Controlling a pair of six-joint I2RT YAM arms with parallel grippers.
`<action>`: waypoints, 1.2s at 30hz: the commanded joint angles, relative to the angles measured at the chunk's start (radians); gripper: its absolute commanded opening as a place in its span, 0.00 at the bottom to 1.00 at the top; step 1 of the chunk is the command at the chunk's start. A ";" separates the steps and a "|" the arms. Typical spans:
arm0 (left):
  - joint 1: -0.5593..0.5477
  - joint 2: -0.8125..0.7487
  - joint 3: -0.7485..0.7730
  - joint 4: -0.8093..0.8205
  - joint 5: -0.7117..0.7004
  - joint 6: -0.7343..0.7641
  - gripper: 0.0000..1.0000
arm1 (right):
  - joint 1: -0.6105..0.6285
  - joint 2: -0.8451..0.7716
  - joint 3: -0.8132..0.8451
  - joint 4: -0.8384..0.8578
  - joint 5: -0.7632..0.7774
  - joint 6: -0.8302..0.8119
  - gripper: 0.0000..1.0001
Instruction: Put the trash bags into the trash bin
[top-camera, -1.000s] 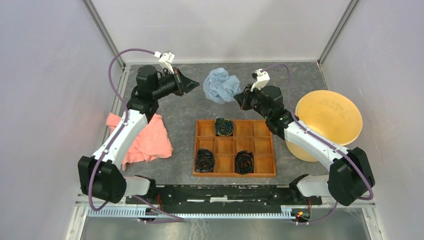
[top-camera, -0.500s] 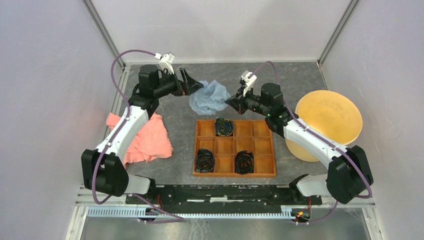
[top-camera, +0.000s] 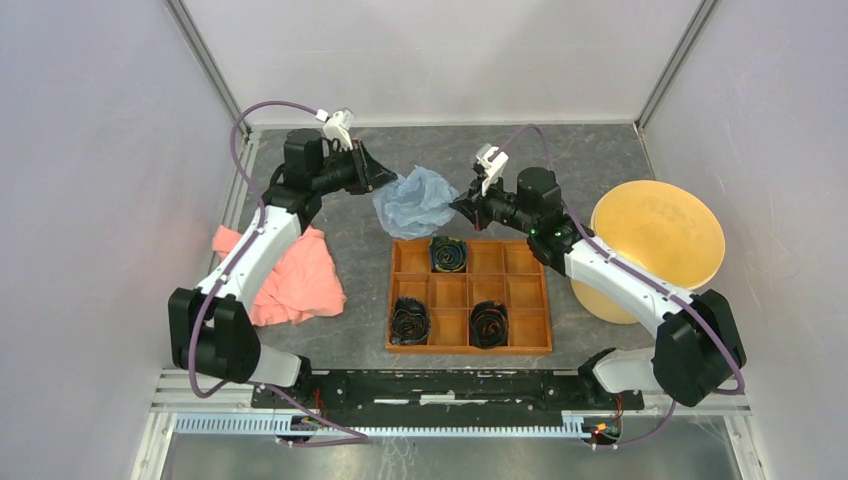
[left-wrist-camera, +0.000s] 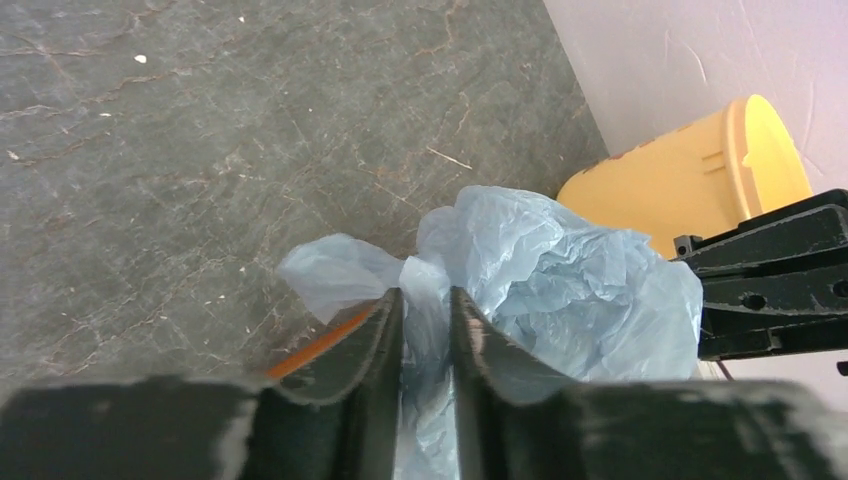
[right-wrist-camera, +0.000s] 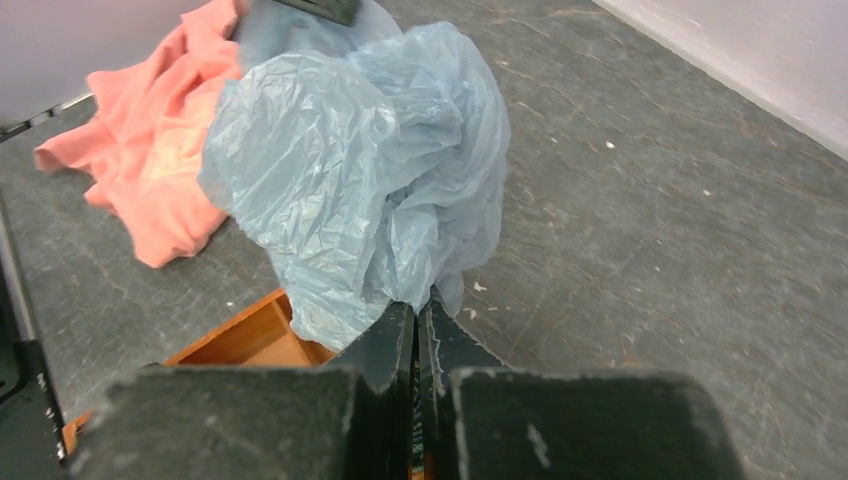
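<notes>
The left hand (left-wrist-camera: 425, 320) is clamped on the pale blue trash bag (top-camera: 415, 200) at far centre, and the right hand (right-wrist-camera: 415, 330) pinches its other side. It is gripped but not binned, and the trash bin (top-camera: 655, 240) stands well to the right.

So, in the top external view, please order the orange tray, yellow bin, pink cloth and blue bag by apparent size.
Largest: orange tray and yellow bin, about alike; the bin's rim is nearer the camera, so unranked.
Then: pink cloth, partly hidden.
Smallest: blue bag, crumpled.
</notes>
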 joint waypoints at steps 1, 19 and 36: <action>0.003 -0.103 0.023 0.005 -0.089 0.064 0.22 | -0.001 -0.024 0.020 -0.014 0.184 0.033 0.01; 0.016 -0.308 -0.096 0.097 -0.372 0.063 0.02 | 0.059 0.065 0.263 -0.382 0.505 0.010 0.78; 0.029 -0.320 -0.102 0.089 -0.408 0.068 0.02 | 0.258 0.169 0.326 -0.218 0.191 0.295 0.97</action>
